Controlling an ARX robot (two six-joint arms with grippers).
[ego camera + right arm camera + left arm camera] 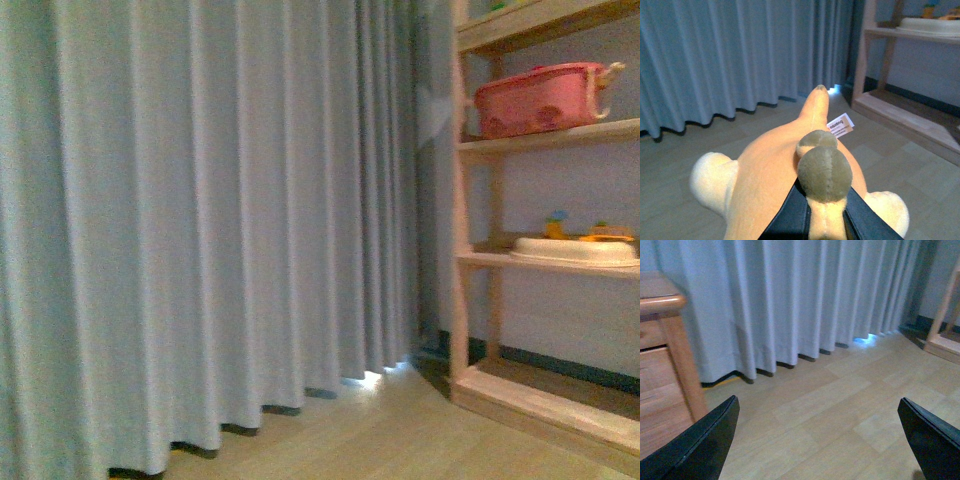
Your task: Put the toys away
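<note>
Closest in, your right gripper (pixel 824 200) is clamped on the plush toy (pixel 775 170): its black fingers (pixel 787 220) pinch the orange body from both sides, just under two olive-brown bumps. The toy's pale paws stick out either side, clear of the floor, and a white label (pixel 840 125) hangs off near its far tip. So the toy sits in the right gripper, held above the floor.

Your left gripper (pixel 815 440) is spread wide with nothing between its fingers, hanging over bare wooden floor (pixel 830 410). Watch the wooden cabinet (pixel 670 360); its leg stands just beside one left finger. Otherwise the floor ahead is open planking.

Further out, the grey curtain (pixel 200 220) fills most of the front view, its hem just off the floor, with a bright gap of light where it ends. To the right of the curtain stands the wooden shelf unit (pixel 460 250), its low base board resting on the floor. A pink basket (pixel 540 98) sits on an upper shelf, and a white tray (pixel 575 250) on the shelf below it.
</note>
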